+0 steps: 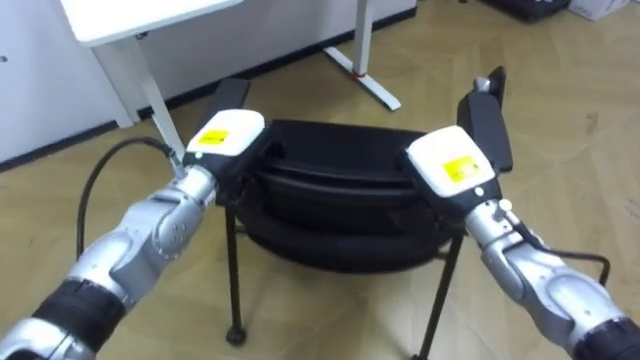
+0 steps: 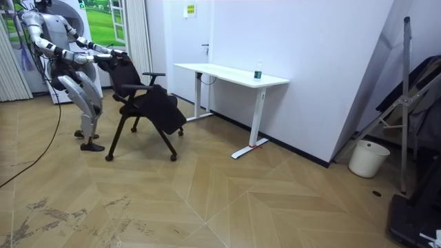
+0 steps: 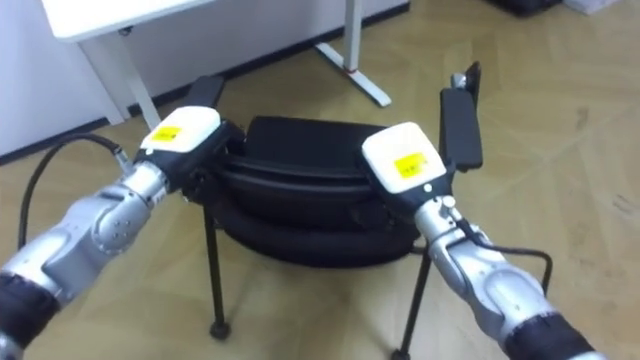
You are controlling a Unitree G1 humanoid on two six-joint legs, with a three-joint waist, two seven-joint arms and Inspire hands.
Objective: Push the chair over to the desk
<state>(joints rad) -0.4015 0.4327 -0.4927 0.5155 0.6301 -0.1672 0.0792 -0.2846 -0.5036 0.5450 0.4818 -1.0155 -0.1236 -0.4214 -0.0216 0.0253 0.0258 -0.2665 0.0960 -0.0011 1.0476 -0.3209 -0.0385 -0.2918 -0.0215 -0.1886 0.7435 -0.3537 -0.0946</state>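
Observation:
A black chair [image 1: 340, 165] on thin black legs stands right in front of me, its backrest toward me and its armrests [image 1: 487, 120] pointing away. My left hand [image 1: 225, 135] rests on the backrest's top left corner. At the top right corner sits my right hand [image 1: 450, 162]. Only the white backs of both hands show, because their fingers are hidden over the backrest's edge. In the room view I stand bent-kneed behind the chair [image 2: 145, 103] at the room view's left, both arms stretched onto it.
A white desk [image 2: 231, 74] on white legs stands against the wall beyond the chair, with its foot [image 1: 365, 75] on the floor just ahead. A small bottle [image 2: 258, 72] is on it. Farther along the wall are a white bucket [image 2: 363, 158] and a grey rack [image 2: 406, 103]. Wooden floor lies around.

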